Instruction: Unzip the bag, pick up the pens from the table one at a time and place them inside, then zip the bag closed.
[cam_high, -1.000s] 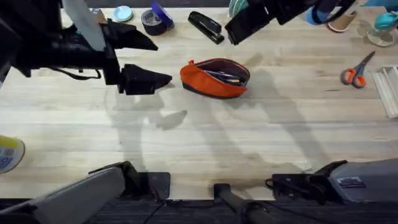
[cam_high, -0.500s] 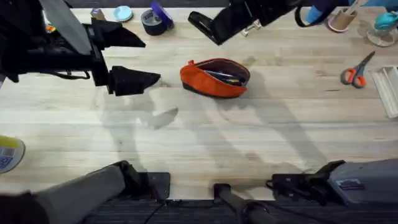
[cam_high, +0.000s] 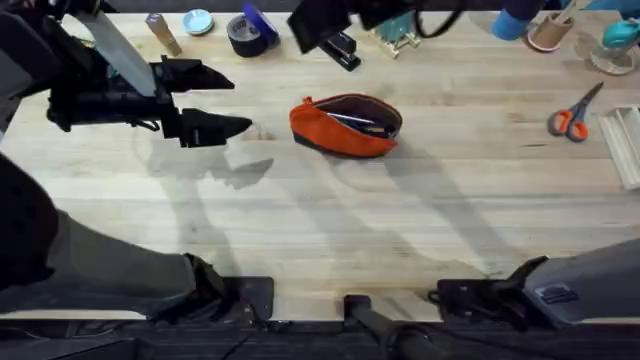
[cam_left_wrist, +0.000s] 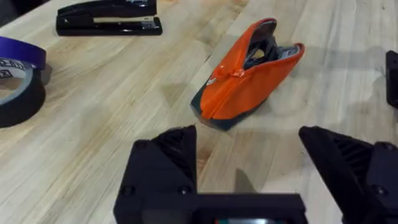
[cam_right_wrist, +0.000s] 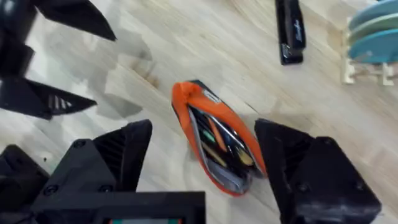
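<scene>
The bag (cam_high: 346, 125) lies on the table (cam_high: 330, 220), unzipped, its mouth gaping, with the pens (cam_right_wrist: 219, 140) lying lengthwise inside. It rests on its dark base, nothing touching it.

The left arm reaches in level from the bag's left side, its forearm horizontal above the wood. The left gripper (cam_high: 215, 100) points toward the bag's near end and stops short of it, near but apart; its two black fingers are spread wide with nothing between them.

The right arm hangs high beyond the bag, over the black stapler (cam_high: 340, 48). The right gripper (cam_right_wrist: 202, 155) looks down onto the bag, fingers parted wide to either side of it and clear above it, holding nothing.

Beyond the bag's left end sits a roll of dark tape (cam_high: 245, 35).
</scene>
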